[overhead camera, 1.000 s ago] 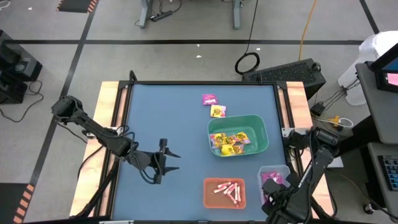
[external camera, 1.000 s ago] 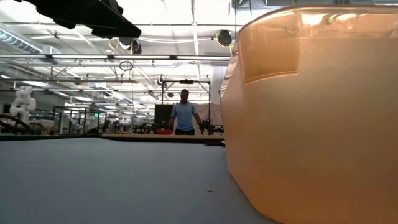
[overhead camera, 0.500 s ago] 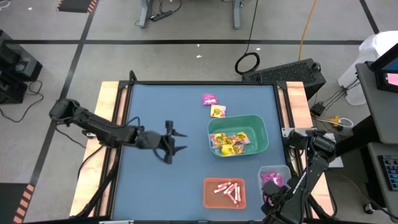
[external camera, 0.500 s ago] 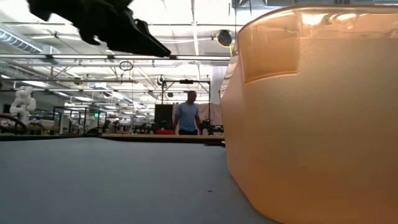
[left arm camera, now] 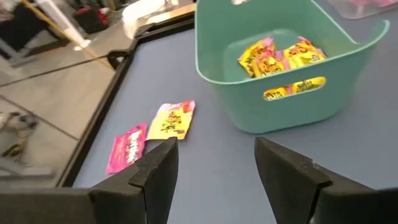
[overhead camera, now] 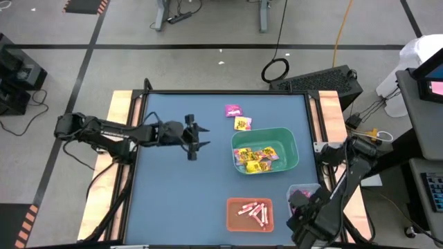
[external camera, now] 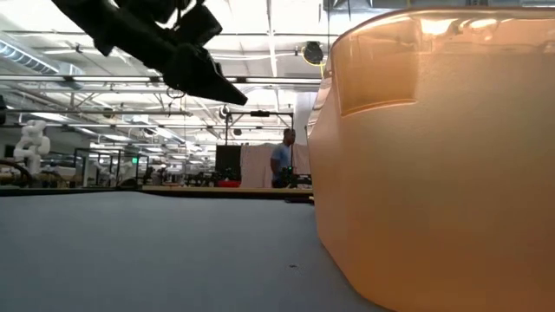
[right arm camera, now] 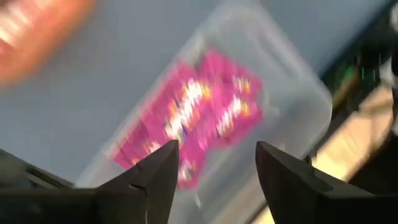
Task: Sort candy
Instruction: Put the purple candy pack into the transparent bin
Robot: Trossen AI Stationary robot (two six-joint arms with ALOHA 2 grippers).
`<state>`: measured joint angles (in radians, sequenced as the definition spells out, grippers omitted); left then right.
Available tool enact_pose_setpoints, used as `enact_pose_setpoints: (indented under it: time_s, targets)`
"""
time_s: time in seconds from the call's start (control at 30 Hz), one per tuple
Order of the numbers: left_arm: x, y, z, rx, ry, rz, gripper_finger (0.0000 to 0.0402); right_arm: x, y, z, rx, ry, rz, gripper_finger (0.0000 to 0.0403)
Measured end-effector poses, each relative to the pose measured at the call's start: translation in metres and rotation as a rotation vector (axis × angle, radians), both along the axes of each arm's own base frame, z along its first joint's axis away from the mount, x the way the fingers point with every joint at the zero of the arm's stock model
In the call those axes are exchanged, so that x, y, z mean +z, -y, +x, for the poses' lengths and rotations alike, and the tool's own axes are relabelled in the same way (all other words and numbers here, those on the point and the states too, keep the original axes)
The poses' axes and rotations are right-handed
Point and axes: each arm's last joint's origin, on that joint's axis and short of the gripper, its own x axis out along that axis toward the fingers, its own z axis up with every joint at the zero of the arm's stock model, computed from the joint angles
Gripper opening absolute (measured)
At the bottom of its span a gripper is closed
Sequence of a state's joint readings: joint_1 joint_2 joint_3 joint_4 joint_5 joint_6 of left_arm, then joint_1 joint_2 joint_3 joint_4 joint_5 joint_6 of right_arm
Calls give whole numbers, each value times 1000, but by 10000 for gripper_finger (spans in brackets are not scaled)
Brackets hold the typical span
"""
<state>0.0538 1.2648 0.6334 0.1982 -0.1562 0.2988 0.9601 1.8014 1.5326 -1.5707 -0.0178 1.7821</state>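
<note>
Two pieces of candy lie loose on the blue table at the far middle: a magenta packet [overhead camera: 233, 110] [left arm camera: 127, 147] and a yellow packet [overhead camera: 242, 124] [left arm camera: 173, 119]. My left gripper [overhead camera: 194, 140] [left arm camera: 214, 155] hovers open to their left, above the table, and also shows at the top of the low view [external camera: 195, 74]. The green bin [overhead camera: 265, 150] [left arm camera: 280, 68] holds several yellow packets. My right gripper [overhead camera: 299, 207] [right arm camera: 217, 155] hangs open over the clear bin [overhead camera: 308, 188], where magenta packets [right arm camera: 205, 118] lie. The orange bin [overhead camera: 250, 214] holds pink-white sticks.
The three bins stand on the table's right half, green behind, orange and clear at the near edge. The orange bin [external camera: 434, 173] fills the right of the low view. The table's left half shows bare blue surface [overhead camera: 173, 200]. A person [external camera: 282, 165] walks far off in the room behind.
My left gripper has travelled from the table's near left toward the far edge and somewhat to the right, closing in on the two loose packets, its arm swinging round with it. The person in the room has walked to the right.
</note>
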Motion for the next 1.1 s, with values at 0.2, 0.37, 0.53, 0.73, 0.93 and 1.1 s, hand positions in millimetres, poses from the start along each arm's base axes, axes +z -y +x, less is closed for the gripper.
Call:
enact_pose_setpoints:
  time_s: [0.2, 0.37, 0.53, 0.73, 0.93, 1.1]
  targets:
    - [0, -37, -5, 22, 7, -31, 217, 33, 32, 9, 84, 294, -90, 192]
    - [-2, -57, -7, 53, 2, 9, 217, 62, 61, 14, 267, 552, -290, 180]
    - [-5, -73, -1, 93, 7, 28, 217, 89, 99, 23, 318, 727, -552, 168]
    - [-13, -97, 23, 84, -31, -48, 217, 105, 159, 44, 254, 644, -668, 157]
    - [-36, -113, 49, 146, -118, -162, 217, 112, 205, 79, 292, 603, -624, 157]
    - [-49, -123, 63, 191, -145, -173, 217, 117, 244, 103, 363, 633, -547, 157]
